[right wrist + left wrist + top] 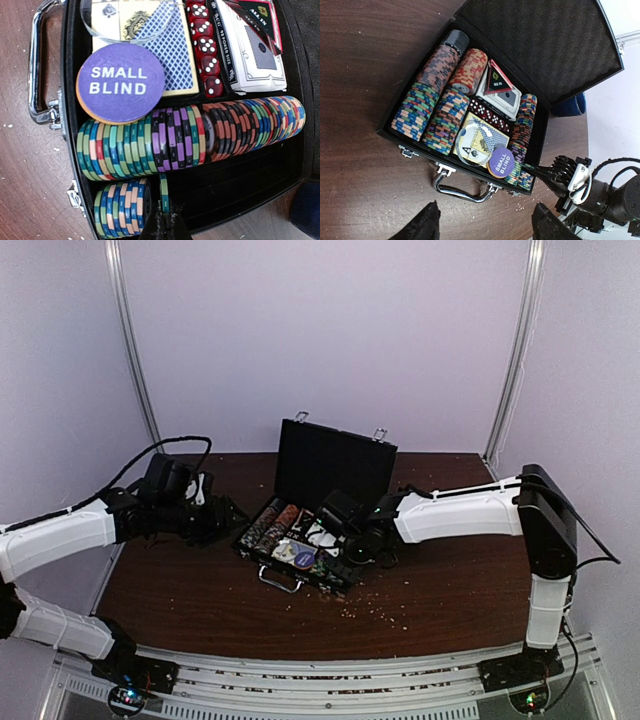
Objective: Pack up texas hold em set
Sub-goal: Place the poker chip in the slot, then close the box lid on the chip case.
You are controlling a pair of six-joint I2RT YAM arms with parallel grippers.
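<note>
Top external view: briefcase (335,465) sits mid-table (200,600), a bit toward the back edge. Lid is upright on the far side, silver handle (280,580) toward the near edge. My left gripper (222,518) hangs just off the case's left end. My right gripper (345,558) is down at its front right corner. Light crumbs (375,612) lie on the table between the case and the near edge.

Left wrist: my left jaws are wide apart with nothing between them, over bare table in front of the handle. Case is loaded: poker chips (440,100) in rows along one side, another row down the opposite side. Card decks (490,137) sit in the middle with red dice (487,112) in a line between them. Dark blue cup (570,106) stands just past the lid's edge, partly hidden by it.

Right wrist: my right jaws are closed together, tips at a single chip (164,192) standing on edge in the outermost slot, beside a short stack (122,207). Can't tell whether that chip is pinched or only touched. Purple SMALL BLIND button (120,82) lies flat, overlapping a deck and the full chip row.
</note>
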